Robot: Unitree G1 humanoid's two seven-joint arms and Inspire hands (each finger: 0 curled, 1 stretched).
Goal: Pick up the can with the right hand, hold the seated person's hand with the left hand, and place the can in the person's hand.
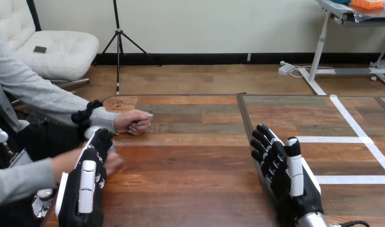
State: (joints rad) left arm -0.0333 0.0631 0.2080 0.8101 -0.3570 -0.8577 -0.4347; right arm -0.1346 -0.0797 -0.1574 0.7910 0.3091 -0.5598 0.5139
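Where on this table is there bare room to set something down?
Free: the wooden table's middle, between the robot's black-and-white left hand and right hand, and the patch among the white tape lines at right. Crowded: the left side, where the left hand lies over the person's near hand, with the person's far hand just beyond.

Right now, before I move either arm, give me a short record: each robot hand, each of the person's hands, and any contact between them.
left hand: at the table's left edge, lying over the person's nearer hand; open, gripping nothing
right hand: right of the table's middle, fingers straight, holding nothing
person's farther hand: curled, on the table, apart from both robot hands
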